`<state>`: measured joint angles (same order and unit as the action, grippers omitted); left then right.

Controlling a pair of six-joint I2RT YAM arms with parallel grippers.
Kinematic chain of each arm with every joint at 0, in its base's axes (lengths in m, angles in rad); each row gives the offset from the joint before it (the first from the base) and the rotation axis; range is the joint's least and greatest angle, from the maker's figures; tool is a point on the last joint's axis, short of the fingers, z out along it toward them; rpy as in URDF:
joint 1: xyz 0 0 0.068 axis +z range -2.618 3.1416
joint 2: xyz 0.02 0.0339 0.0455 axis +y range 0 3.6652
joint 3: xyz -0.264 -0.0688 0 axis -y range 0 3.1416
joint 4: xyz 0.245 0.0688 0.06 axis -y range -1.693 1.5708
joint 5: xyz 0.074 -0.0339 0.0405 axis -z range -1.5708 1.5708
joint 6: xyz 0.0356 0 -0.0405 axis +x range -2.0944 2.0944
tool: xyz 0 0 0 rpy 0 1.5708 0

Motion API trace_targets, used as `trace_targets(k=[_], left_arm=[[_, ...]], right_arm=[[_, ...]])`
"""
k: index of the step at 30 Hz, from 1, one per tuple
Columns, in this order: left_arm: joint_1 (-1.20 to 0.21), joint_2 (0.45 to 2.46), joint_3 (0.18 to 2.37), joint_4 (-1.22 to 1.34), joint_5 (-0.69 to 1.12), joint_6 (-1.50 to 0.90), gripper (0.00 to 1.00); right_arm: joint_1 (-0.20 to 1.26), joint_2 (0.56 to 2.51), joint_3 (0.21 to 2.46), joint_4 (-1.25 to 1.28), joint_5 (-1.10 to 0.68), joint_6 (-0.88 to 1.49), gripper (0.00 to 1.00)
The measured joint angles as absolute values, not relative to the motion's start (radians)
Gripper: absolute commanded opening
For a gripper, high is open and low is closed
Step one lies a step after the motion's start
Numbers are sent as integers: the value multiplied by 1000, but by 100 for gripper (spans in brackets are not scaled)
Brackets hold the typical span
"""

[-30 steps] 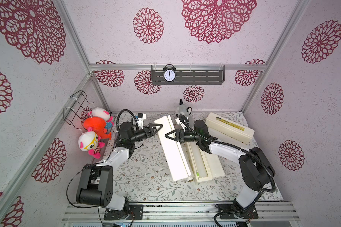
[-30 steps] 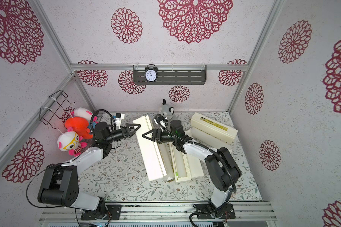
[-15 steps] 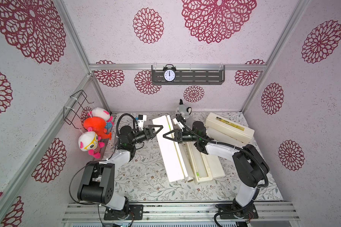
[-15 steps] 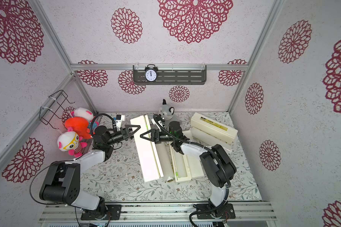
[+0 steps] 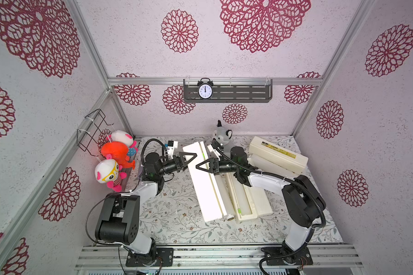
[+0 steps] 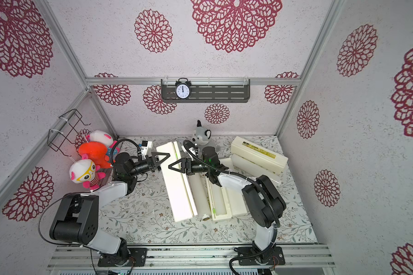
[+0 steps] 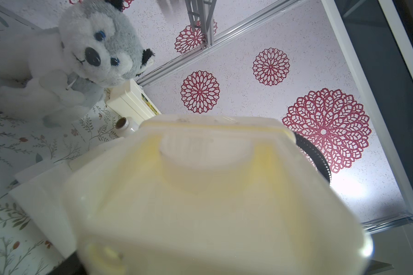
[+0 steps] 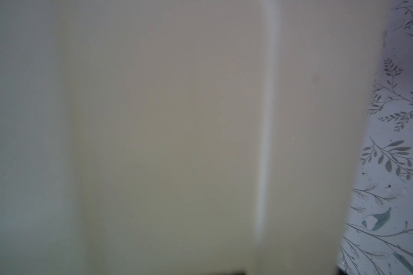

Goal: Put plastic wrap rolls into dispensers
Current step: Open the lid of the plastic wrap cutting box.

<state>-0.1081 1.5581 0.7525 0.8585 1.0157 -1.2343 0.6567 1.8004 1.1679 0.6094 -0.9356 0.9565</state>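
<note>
**Table and task objects, seen from above.** The floral-clothed table (image 5: 177,221) carries two cream dispensers, with a third held above it.

- The leftmost dispenser (image 5: 202,188) is held up above the table at centre, with its far end at both grippers. In the left wrist view a blurred cream end face fills most of the frame.
- The open dispenser (image 5: 256,209) lies near it on the right. Its lid is folded flat and its green slider (image 5: 238,211) sits at the near end.
- The labelled dispenser (image 5: 278,154) lies closed and angled at the rear right.
- The middle roll (image 5: 222,190) lies between the leftmost and open dispensers, just beside the latter, with its cardboard core showing at the near end.
- The rear roll (image 5: 267,164) lies against the front of the labelled dispenser.
- The left gripper (image 5: 193,156) reaches in from the left. Its fingers are spread wide but seen side-on, so whether they hold the dispenser cannot be told.
- The right gripper (image 5: 199,167) faces it from the right with its fingers spread wide. Whether they touch the dispenser cannot be told, as the right wrist view shows only a blurred cream surface.
- A plush husky (image 5: 222,138) sits at the rear.
- An alarm clock (image 5: 205,91) stands on the wall shelf.
</note>
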Motion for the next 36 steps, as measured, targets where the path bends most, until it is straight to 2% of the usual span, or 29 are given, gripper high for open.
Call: trace_targets(k=[4, 6, 7, 20, 36], left_arm=[[-106, 1558, 752, 861, 1025, -1240, 87], [-105, 1558, 752, 859, 1026, -1240, 97], [-104, 1558, 752, 859, 1027, -1241, 99], [-97, 1544, 761, 791, 1023, -1214, 98], [-71, 1553, 736, 942, 1050, -1311, 98]], right_arm=[[657, 1793, 1178, 566, -934, 929, 66], [657, 1792, 1184, 545, -931, 914, 66], [657, 1791, 1187, 533, -928, 906, 66], [664, 1785, 1189, 495, -905, 865, 66], [672, 1778, 1174, 549, -889, 872, 65]])
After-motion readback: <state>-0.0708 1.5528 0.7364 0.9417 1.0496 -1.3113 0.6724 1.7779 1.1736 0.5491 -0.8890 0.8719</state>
